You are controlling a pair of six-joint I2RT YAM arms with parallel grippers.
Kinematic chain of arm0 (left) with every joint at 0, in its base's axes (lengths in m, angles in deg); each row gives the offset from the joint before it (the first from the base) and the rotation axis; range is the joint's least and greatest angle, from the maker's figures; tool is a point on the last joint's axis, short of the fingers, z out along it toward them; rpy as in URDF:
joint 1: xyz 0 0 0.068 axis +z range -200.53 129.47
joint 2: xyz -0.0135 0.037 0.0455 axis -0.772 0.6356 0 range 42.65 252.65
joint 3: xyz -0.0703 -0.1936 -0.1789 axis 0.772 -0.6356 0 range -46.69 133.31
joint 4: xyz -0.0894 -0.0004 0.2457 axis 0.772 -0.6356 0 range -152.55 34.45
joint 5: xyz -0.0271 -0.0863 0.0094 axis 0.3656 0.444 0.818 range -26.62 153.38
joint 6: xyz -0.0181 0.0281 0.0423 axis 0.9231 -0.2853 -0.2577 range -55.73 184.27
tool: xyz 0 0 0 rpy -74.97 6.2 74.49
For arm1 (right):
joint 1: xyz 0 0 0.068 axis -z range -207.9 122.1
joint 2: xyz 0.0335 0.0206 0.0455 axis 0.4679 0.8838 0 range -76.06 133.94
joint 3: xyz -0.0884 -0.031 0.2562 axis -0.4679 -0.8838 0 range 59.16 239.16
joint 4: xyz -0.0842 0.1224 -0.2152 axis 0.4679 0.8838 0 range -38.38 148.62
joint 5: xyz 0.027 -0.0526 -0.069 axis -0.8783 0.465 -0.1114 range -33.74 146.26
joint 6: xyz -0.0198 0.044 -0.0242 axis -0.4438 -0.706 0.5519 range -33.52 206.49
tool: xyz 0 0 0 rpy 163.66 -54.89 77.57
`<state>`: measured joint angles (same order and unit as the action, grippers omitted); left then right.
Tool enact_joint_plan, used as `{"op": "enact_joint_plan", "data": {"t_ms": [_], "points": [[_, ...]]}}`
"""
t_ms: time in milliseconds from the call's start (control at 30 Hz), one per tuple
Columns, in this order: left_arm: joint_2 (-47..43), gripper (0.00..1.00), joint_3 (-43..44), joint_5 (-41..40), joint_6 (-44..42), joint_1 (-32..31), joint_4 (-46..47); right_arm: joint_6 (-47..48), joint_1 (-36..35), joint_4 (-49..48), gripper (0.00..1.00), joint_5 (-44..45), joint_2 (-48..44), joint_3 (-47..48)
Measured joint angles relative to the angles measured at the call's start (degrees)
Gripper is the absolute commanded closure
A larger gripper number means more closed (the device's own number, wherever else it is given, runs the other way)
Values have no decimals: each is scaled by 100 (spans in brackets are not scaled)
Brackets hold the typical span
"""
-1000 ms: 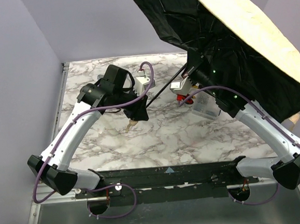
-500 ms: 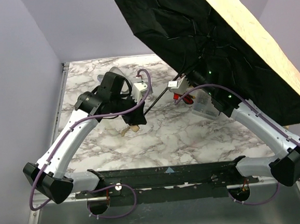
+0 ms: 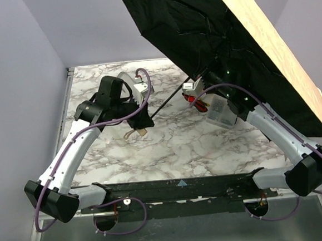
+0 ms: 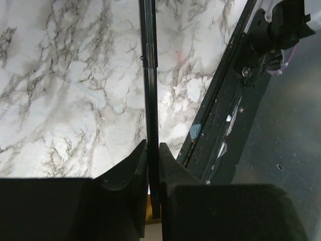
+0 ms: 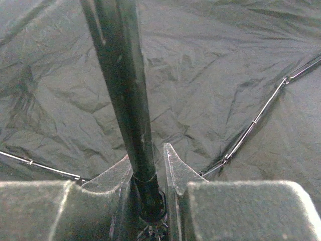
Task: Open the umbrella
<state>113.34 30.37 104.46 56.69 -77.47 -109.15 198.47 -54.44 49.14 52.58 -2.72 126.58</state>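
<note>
1. Largely, your job looks done: the umbrella (image 3: 215, 32) has its canopy (image 3: 198, 22) spread wide, up at the far right above the table (image 3: 169, 148). It is tilted so the black lining (image 5: 225, 60) faces the arms and the peach side faces away.
2. Your left gripper (image 4: 152, 145) is clamped on the thin shaft (image 4: 149, 75) at its low end. The fingers are stopped on the shaft, which sits between them. In the top view the tan handle (image 3: 141, 132) pokes out just below that grip, held above the marble.
3. Your right gripper (image 5: 148, 153) is up under the canopy, closed round the thick upper part of the shaft where the ribs (image 5: 256, 120) fan out. The near finger touches it. The other finger looks just beside it near the tip, so the hold seems snug lower down but I would not call it a hard squeeze.
4. Done, as I judge it: the shaft is drawn out long between your two grips, but the ribs look bent at their joints and the fabric looks slack and wrinkled.
5. Left, as I judge it: you cannot see from these views whether the slider has latched, because the right fingers hide that spot. Treat the lock as unproven. Ease the right grip first and watch for sagging before you let the umbrella rest anywhere.
</note>
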Motion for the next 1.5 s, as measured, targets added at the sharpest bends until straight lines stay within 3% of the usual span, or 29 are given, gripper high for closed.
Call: {"op": "enact_joint_plan", "data": {"t_ms": [233, 633, 1500], "points": [[0, 100, -127, 205, 4, 374, 361, -31, 382, -278, 86, -855, 367, 181], [-103, 100, 52, 238, 142, 551, 796, 201, 444, -431, 88, -1657, 1373, 1718], [-424, 100, -713, 76, 358, 658, 1655, 208, 892, -645, 94, -2649, 2002, 2022]]}}
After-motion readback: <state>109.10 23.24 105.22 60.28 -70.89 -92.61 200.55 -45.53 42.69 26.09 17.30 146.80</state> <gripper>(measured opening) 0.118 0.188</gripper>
